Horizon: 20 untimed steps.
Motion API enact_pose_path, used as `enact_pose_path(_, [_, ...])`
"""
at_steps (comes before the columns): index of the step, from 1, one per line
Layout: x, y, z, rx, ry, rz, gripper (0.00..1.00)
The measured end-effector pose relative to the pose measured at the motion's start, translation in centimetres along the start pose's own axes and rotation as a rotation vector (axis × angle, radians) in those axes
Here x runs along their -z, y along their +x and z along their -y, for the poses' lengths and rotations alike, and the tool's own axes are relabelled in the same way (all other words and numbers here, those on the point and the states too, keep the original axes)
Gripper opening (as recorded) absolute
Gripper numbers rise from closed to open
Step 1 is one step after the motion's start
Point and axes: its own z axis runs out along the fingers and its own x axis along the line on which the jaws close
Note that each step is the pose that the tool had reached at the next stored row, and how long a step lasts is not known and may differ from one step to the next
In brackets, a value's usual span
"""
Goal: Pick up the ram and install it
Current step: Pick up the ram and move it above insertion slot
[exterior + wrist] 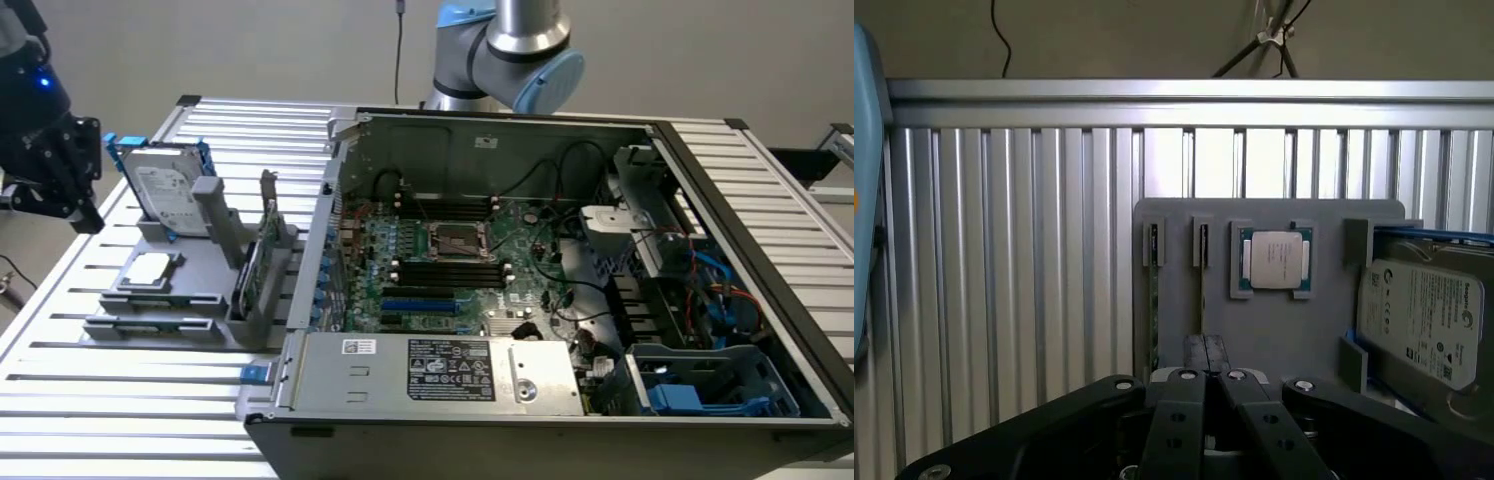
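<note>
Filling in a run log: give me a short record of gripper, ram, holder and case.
gripper: shut, apart from the holder
ram: two sticks on edge in holder slots
holder: on table, the exterior view's left of the case
also in holder: chip, hard drive
case: open, motherboard showing
</note>
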Motion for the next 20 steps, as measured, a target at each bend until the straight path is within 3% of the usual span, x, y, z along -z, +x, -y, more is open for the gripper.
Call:
enact_pose_path(12, [-0.03,0.2,-0.56,0.000,-0.0001,-0.0001,0.11])
enact_pose_path(20, [-0.25,1.8,-0.50,0.000,0.0001,0.0001,0.11])
